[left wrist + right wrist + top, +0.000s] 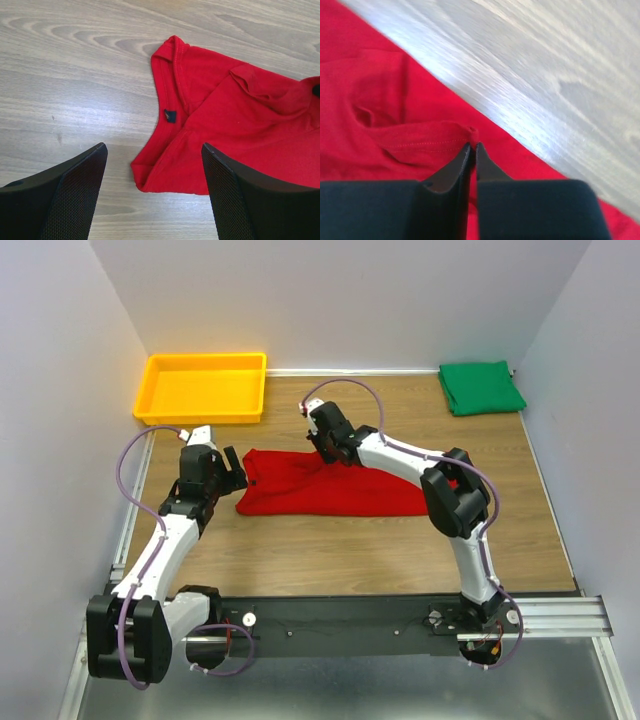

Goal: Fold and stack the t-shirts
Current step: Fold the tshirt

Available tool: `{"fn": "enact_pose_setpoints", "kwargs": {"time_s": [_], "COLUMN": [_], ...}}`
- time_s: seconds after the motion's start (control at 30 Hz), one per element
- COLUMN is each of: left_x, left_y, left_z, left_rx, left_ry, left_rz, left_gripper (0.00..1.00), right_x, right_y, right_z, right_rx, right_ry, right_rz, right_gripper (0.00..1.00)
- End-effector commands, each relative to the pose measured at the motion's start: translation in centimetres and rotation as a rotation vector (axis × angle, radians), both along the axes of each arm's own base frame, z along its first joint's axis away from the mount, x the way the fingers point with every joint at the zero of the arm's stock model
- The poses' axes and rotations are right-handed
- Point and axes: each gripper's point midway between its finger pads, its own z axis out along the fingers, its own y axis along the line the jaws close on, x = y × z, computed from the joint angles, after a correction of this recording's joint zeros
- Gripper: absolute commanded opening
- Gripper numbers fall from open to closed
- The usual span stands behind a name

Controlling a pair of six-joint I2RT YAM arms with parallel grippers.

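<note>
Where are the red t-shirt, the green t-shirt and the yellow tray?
red t-shirt (300, 496): top external view, on its flat body.
green t-shirt (482, 388): top external view, centre of the folded cloth.
yellow tray (205, 390): top external view, bare floor inside.

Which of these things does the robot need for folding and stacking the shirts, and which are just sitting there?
For the job:
- red t-shirt, lying in the middle of the table
- green t-shirt, folded in the far right corner

Just lying about:
- yellow tray, at the far left
</note>
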Motion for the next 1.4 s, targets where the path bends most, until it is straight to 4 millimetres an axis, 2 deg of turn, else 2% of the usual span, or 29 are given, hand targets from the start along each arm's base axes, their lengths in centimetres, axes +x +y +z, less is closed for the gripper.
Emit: {"fn": "enact_pose_setpoints", "kwargs": {"time_s": [0.0, 0.1, 0.2, 0.23, 0.37, 0.4, 0.43, 0.53, 0.63, 0.67, 0.7, 0.8, 0.83, 1.0, 1.17, 1.27, 1.37], "left_x": [0.2, 0.1, 0.1, 0.2, 0.2, 0.3, 0.3, 0.2, 0.2, 0.2, 0.2, 0.3, 0.2, 0.3, 0.3, 0.3, 0.3], "left_y": [-0.3, -0.4, -0.4, -0.3, -0.4, -0.3, -0.3, -0.3, -0.4, -0.4, -0.3, -0.4, -0.4, -0.4, -0.3, -0.4, -0.3], "left_z": [-0.1, -0.5, -0.7, -0.7, -0.8, -0.7, -0.8, -0.8, -0.7, -0.8, -0.7, -0.8, -0.9, -0.9, -0.9, -1.0, -0.9], "left_rx": [0.000, -0.001, 0.002, 0.000, 0.002, 0.001, 0.002, 0.001, 0.002, 0.002, 0.002, 0.003, 0.003, 0.004, 0.006, 0.005, 0.006], "left_ry": [0.001, 0.013, 0.019, 0.021, 0.024, 0.022, 0.025, 0.027, 0.022, 0.025, 0.023, 0.027, 0.030, 0.031, 0.029, 0.032, 0.031], "left_rz": [-0.028, -0.032, -0.032, -0.029, -0.032, -0.029, -0.030, -0.031, -0.032, -0.032, -0.032, -0.034, -0.034, -0.035, -0.033, -0.033, -0.033], "left_gripper": [0.83, 0.83, 0.83, 0.83, 0.83, 0.83, 0.83, 0.83, 0.83, 0.83, 0.83, 0.83, 0.83, 0.83, 0.83, 0.83, 0.83], "right_x": [-0.2, -0.3, -0.6, -0.7, -1.5, -1.5, -2.4, -3.3, -4.0, -3.5, -3.5, -2.8, -2.7, -1.9, -1.5, -1.1, -0.7], "right_y": [-0.9, -1.4, -0.8, -0.4, 1.3, 1.6, 3.1, 5.4, 6.9, 7.5, 7.8, 8.4, 8.5, 9.0, 9.1, 8.9, 8.7], "right_z": [-2.7, -2.8, -1.1, 0.7, 5.3, 5.8, 6.5, 7.1, 5.3, 6.0, 4.5, 3.8, 2.5, 1.0, -1.6, -2.4, -2.6], "right_rx": [0.088, 0.100, 0.130, 0.158, 0.238, 0.245, 0.282, 0.301, 0.264, 0.273, 0.253, 0.227, 0.208, 0.181, 0.146, 0.126, 0.108], "right_ry": [0.099, 0.114, 0.106, 0.088, 0.058, 0.053, 0.074, 0.083, 0.119, 0.106, 0.127, 0.107, 0.119, 0.118, 0.138, 0.133, 0.118], "right_rz": [-0.100, -0.129, -0.086, -0.068, 0.026, 0.041, 0.111, 0.193, 0.239, 0.242, 0.241, 0.267, 0.263, 0.264, 0.266, 0.249, 0.237], "right_gripper": [0.22, 0.36, 0.47, 0.50, 0.56, 0.56, 0.56, 0.56, 0.56, 0.56, 0.56, 0.56, 0.56, 0.53, 0.49, 0.46, 0.37]}}
